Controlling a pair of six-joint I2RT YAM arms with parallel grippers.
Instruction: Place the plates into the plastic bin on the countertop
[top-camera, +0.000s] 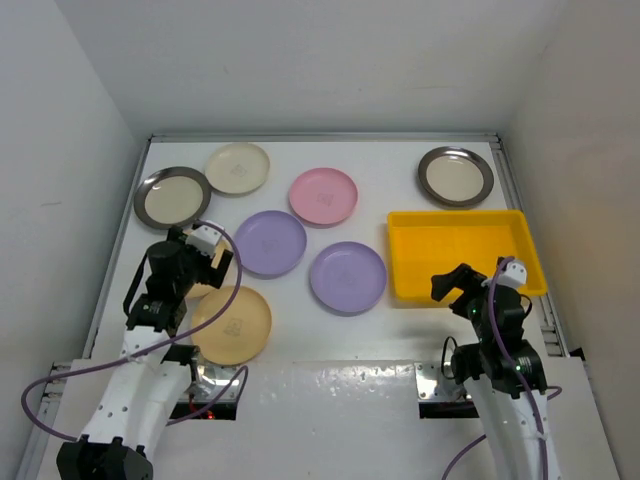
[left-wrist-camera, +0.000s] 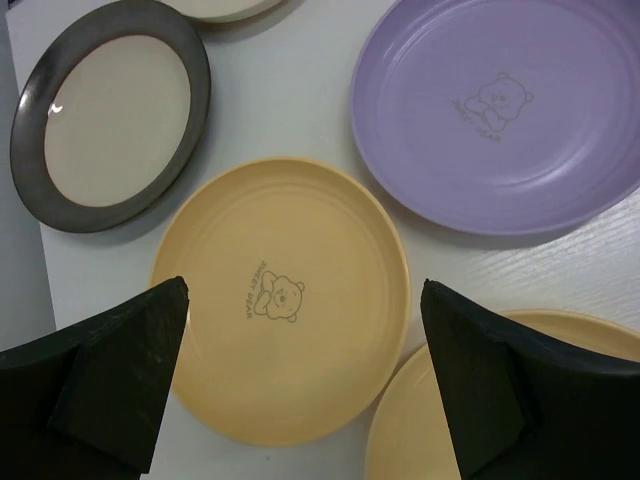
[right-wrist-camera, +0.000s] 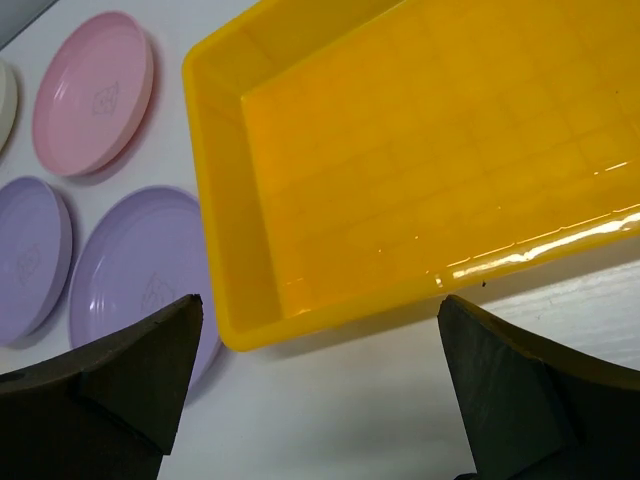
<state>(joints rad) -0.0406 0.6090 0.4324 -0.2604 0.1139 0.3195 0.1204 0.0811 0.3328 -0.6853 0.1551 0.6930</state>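
Top external view: plates (top-camera: 323, 196) flat on countertop (top-camera: 380, 165) outside bare yellow plastic bin (top-camera: 456, 256), left gripper (left-wrist-camera: 303, 295) and right gripper (right-wrist-camera: 318, 300) spread wide.

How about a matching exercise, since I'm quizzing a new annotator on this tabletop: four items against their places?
Items
1. pink round plate
2. cream round plate
3. bright yellow rectangular plastic bin
4. lavender round plates

Places
A. right side, holding nothing
B. far left, beside a silver metal-rimmed round plate
C. side by side, left of the bin
D. far row, roughly centred

Pairs: 1-D, 2-B, 3-A, 4-C
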